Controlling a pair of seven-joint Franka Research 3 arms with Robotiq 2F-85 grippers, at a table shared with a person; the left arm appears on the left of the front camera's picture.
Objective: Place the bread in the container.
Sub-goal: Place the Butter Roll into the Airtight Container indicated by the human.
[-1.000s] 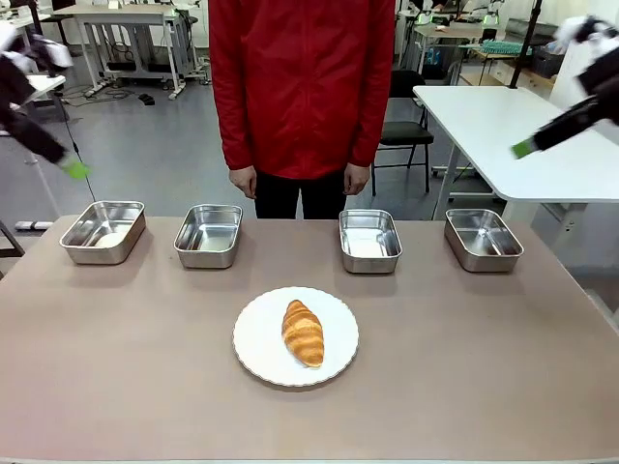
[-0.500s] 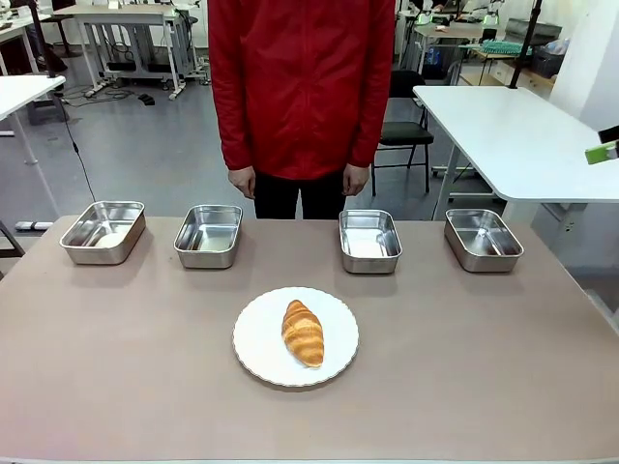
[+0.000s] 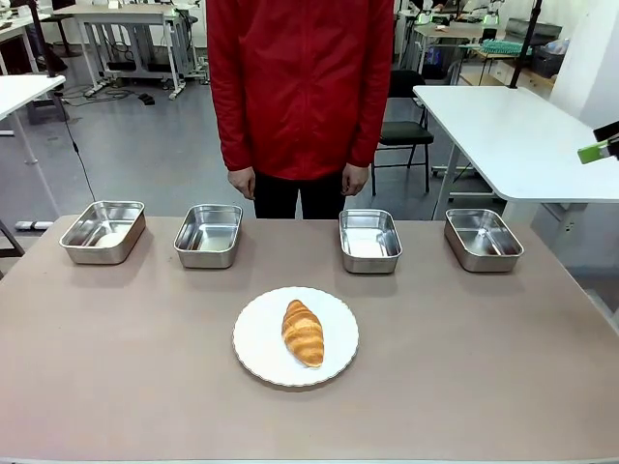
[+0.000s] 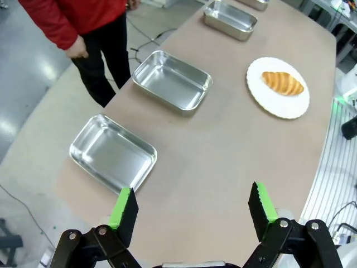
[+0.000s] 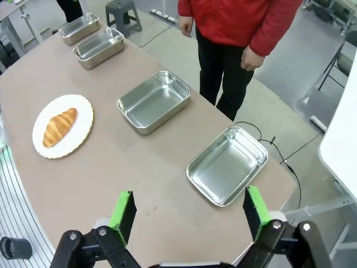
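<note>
The left gripper (image 4: pixel 193 209) had its green fingers wide apart, holding nothing. So did the right gripper (image 5: pixel 189 211). The croissant (image 3: pixel 303 333) lay on a round white plate (image 3: pixel 253 353) in the middle of the table (image 3: pixel 116 387). Past the plate sat four shiny trays, all bare inside: the first tray (image 3: pixel 97 253) at 10 o'clock, the second tray (image 3: pixel 205 258) at 11, the third tray (image 3: pixel 369 265) at 1 and the fourth tray (image 3: pixel 481 263) at 2. A person (image 3: pixel 300 87) in red stood at 12.

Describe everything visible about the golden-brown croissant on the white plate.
The golden-brown croissant has a glossy, ridged crust and tapers at both ends. It looks whole and lies flat near the middle of the round white plate with a scalloped rim, its long axis pointing roughly toward the person, slightly angled. Only the plate touches it.
</note>
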